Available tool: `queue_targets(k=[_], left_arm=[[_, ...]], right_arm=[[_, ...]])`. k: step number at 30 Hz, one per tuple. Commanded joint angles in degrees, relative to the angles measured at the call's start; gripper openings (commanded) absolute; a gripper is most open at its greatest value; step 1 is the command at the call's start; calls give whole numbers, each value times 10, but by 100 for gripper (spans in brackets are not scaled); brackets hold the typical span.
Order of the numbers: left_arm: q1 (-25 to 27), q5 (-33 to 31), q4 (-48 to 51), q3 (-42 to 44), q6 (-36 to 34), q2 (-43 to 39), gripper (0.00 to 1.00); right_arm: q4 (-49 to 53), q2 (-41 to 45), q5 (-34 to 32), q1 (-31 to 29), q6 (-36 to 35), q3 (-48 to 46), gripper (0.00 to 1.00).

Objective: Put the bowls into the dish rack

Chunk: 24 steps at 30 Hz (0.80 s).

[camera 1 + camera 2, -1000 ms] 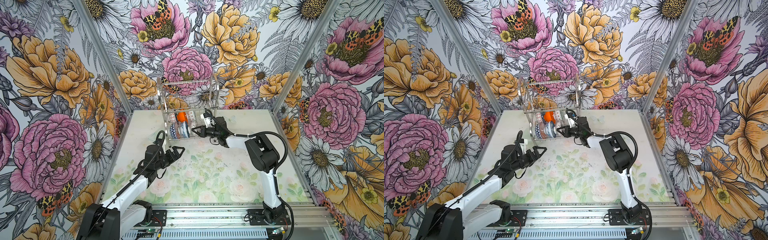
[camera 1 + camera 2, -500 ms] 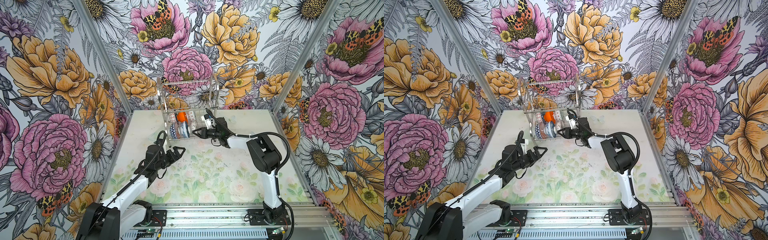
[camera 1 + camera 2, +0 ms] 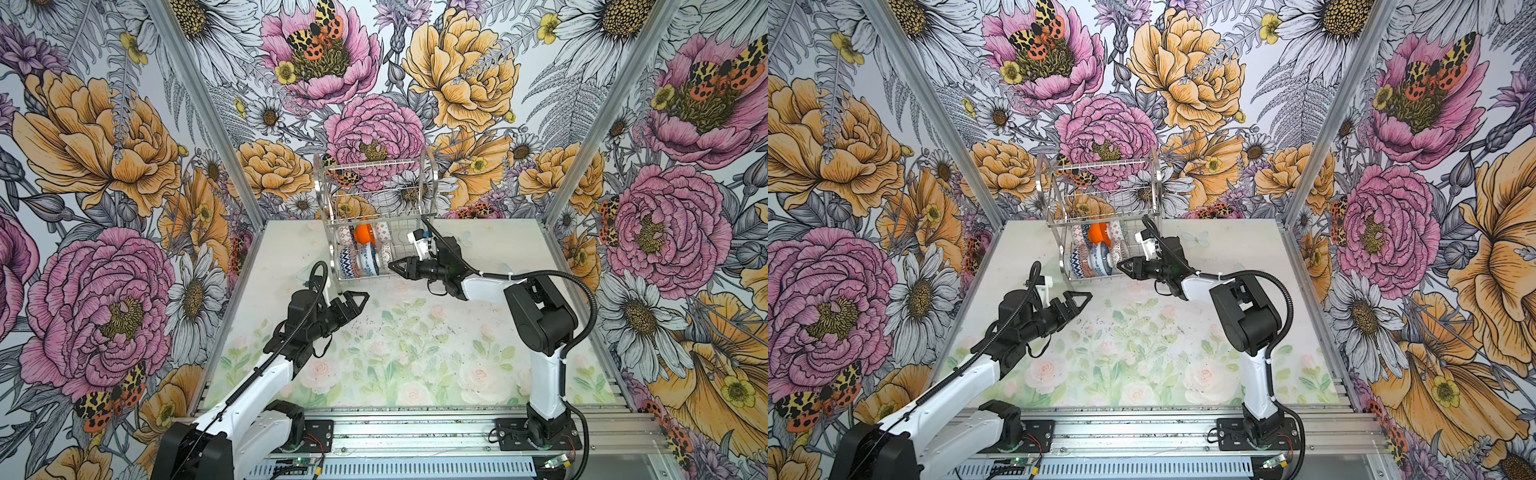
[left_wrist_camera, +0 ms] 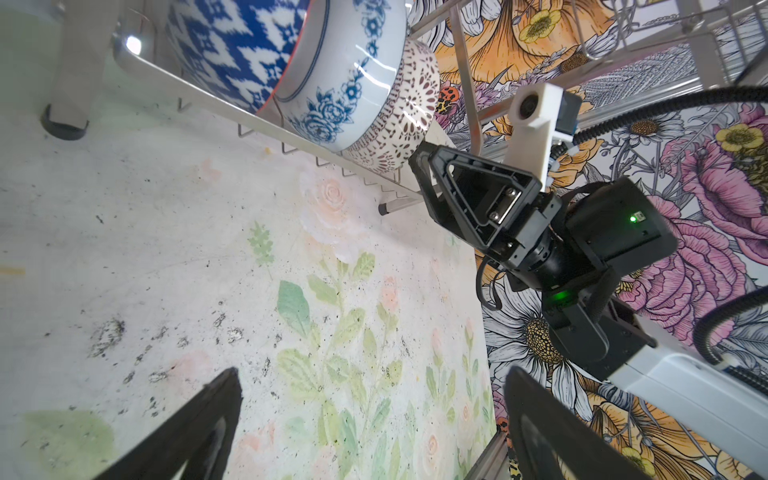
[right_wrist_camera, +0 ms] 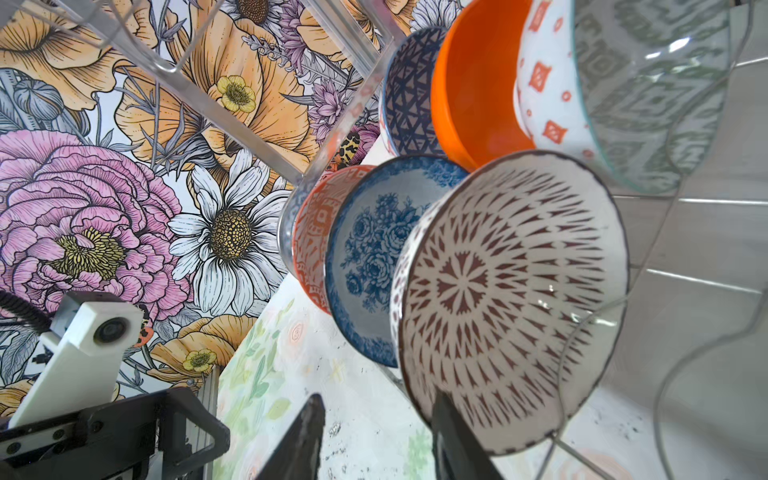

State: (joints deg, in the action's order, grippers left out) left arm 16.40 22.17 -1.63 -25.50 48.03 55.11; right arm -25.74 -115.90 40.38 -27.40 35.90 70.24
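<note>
L claw [image 3: 357, 302] wide open above table [image 3: 415, 332]; R claw [image 3: 392, 266] parted, at lattice bowl [image 5: 511, 299] in rack [image 3: 319, 195].

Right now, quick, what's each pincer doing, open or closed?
Left pincer: open, empty.
Right pincer: open, at the lattice bowl rim.

The dish rack [image 3: 374, 183] is silver, the orange bowl [image 3: 362, 235] plain, the floral bowl [image 5: 372, 257] blue-white.

Bright, even light (glare on bowl [image 4: 345, 83]).
</note>
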Motion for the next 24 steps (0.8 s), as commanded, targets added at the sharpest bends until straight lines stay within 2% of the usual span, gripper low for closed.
queue_targets(k=[1,10,16,21,23,24], left_arm=[[3,-21,24,-15,-6,-16,99],[3,-45,45,-12,-7,-47,99],[-8,-67,86,-34,-37,-60,99],[-42,-90,108,-47,-60,-73,99],[-52,-129,124,-54,-69,-87,99],[-53,-162,133,-58,-77,-98,99]], right_arm=[[-17,43,3,-5,-15,-15,47],[-27,97,-7,-5,-23,-71,68],[-15,159,-35,-3,-35,-130,81],[36,231,-93,3,-69,-185,93],[66,265,-143,7,-80,-206,95],[84,284,-172,11,-83,-216,99]])
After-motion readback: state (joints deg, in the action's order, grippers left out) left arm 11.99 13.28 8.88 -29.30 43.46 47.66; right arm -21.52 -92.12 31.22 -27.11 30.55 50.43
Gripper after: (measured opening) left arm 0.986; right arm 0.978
